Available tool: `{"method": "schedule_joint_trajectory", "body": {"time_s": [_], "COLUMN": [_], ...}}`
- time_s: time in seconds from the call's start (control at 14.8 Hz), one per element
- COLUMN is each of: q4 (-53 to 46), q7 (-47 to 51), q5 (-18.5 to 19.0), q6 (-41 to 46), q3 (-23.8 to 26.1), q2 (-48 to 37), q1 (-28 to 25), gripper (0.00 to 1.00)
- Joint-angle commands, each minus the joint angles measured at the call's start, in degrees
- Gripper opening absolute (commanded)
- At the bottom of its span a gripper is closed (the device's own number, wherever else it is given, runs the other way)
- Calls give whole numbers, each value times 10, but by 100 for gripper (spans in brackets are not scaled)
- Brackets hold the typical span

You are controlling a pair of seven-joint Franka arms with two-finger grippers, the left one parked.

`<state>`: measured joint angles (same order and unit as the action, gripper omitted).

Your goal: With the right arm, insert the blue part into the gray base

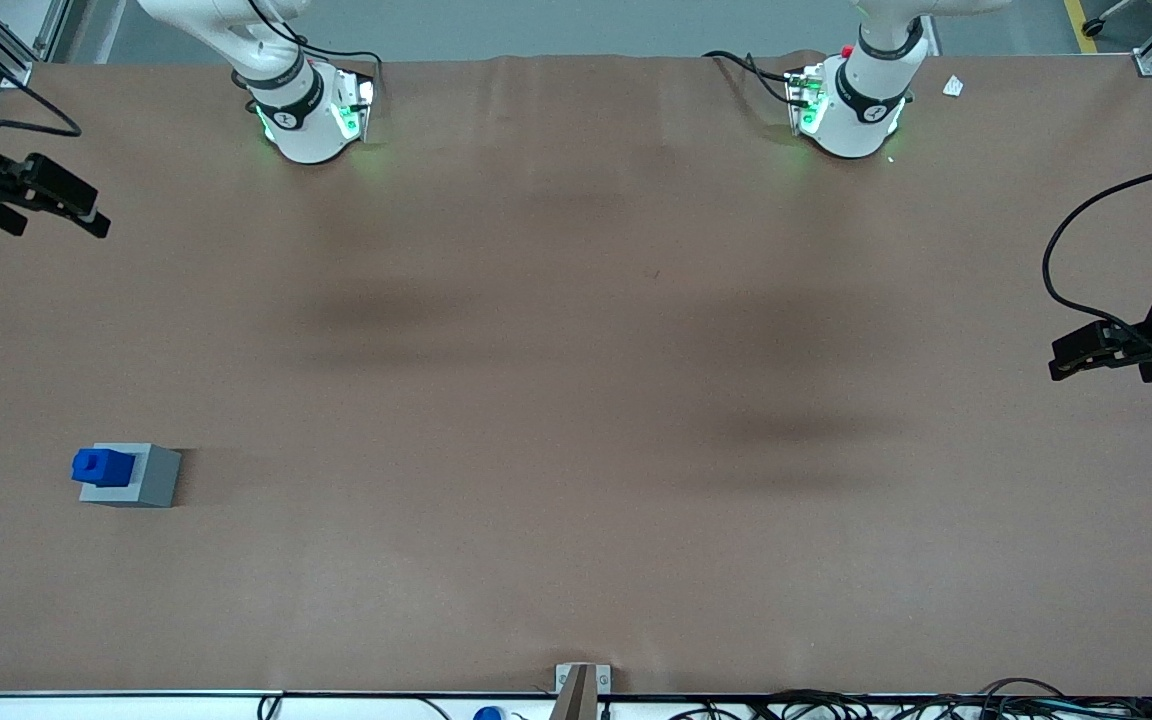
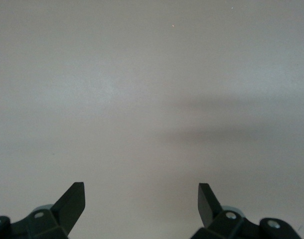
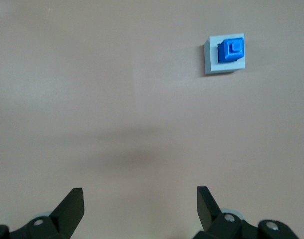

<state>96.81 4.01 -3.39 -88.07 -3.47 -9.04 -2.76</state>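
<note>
The blue part (image 1: 102,466) sits on top of the gray base (image 1: 132,476), toward the working arm's end of the counter (image 1: 576,400) and nearer to the front camera than the arm bases. In the right wrist view the blue part (image 3: 230,50) stands inside the outline of the gray base (image 3: 224,54), with gray showing around it on several sides and its small square notch facing up. From this I judge that the part is already placed in the socket. How deep it went I cannot tell, because the blue block rises well above the gray top.

The gripper (image 1: 46,200) of the right arm hangs at the edge of the counter, well apart from the two blocks and farther from the front camera than they are. Its fingers (image 3: 72,205) are spread wide and hold nothing; only bare counter shows between them.

So the main work looks done: the part is in the base and the gripper has let go of it. What is left, as far as I can judge, is at most a check that the part is fully seated.
</note>
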Motion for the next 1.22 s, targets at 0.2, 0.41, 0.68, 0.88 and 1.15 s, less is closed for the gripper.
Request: {"method": "schedule_joint_trajectory", "body": {"time_s": [0.2,0.41,0.68,0.88,1.15], "q4": [46,30,-27,-50,-56], "q7": [-4,-66,-71,-73,-67], "q5": [19,29,30,29,23], "q6": [15,13,11,7,4], "q3": [12,8,7,7,7], "q2": [-56,-55,-13,17,39], "q1": [-3,3,11,11,11], "gripper": [100,100,100,100,100]}}
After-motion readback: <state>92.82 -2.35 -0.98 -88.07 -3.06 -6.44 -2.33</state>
